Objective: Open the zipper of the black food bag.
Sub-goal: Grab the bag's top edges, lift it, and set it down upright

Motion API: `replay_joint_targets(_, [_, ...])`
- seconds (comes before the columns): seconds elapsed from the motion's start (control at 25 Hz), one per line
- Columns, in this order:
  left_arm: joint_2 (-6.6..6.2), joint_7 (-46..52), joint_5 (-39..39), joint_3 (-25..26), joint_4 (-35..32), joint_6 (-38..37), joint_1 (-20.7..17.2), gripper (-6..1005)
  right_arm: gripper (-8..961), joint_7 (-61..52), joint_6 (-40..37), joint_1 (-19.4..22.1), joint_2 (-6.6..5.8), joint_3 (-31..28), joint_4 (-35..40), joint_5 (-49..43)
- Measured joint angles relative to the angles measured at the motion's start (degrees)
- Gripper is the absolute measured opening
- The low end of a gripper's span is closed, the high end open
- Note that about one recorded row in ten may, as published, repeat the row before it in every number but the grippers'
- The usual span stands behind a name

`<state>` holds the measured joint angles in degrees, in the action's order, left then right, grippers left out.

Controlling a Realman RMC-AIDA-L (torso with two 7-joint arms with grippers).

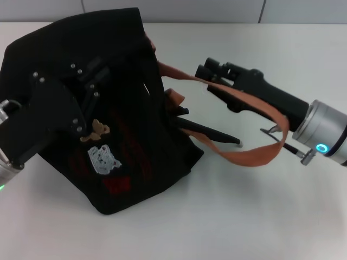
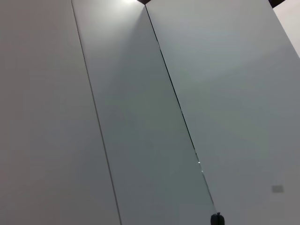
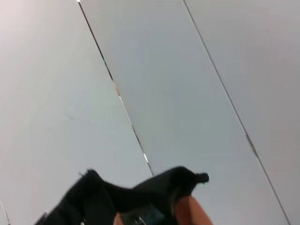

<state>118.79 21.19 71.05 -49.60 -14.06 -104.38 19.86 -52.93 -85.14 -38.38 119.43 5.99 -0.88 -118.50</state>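
Note:
The black food bag lies tipped over on the white table, with its tan bear patch, white bear patch and red patch facing me. My left gripper grips the bag's black cloth. My right gripper hovers just right of the bag, and an orange-brown handle is draped over it. A narrow black strip with a small silver end juts from the bag's right side. I cannot trace the zipper on the black cloth. The right wrist view shows black fabric.
White table spreads in front of and to the right of the bag. A pale panelled wall runs along the back. The left wrist view shows only wall panels.

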Motion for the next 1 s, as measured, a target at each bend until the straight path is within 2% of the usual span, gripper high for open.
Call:
replay_joint_targets(0.12, [0.01,0.0,0.1,-0.5,0.6,-0.3,-0.2,87,331,-0.1,-1.0,-1.8,-0.05,0.3,0.3,0.0])
replay_joint_targets(0.56, [0.04,0.0,0.2,-1.7,0.7,-0.3,0.2,85,351,-0.7,0.2,-7.8,0.32,3.3,-0.9,-1.2])
replay_joint_targets(0.76, [0.10,0.0,0.2,-2.0,0.7,-0.3,0.5,84,356,-0.4,4.5,-9.9,0.44,4.7,-2.7,-1.2])
replay_joint_targets(0.8, [0.14,0.0,0.2,-2.3,0.6,-0.3,0.5,84,357,-0.3,8.3,-10.3,0.46,3.8,-3.2,-0.9])
replay_joint_targets(0.88, [0.14,0.0,0.2,-2.5,0.6,-0.4,0.6,84,358,-0.1,10.0,-10.4,0.46,2.9,-3.3,-0.7])
replay_joint_targets(0.92, [0.14,-0.2,0.2,-2.6,0.6,-0.4,0.6,84,359,0.7,13.6,-10.2,0.46,-0.5,-3.6,-0.5])
replay_joint_targets(0.96, [0.14,-0.2,0.2,-2.6,0.6,-0.4,0.6,83,360,0.7,13.6,-10.2,0.46,-0.5,-3.6,-0.5])
replay_joint_targets(1.0, [0.13,-0.4,0.2,-2.6,0.7,-0.4,0.6,83,361,1.4,14.0,-9.3,0.45,-2.9,-3.7,-0.4])
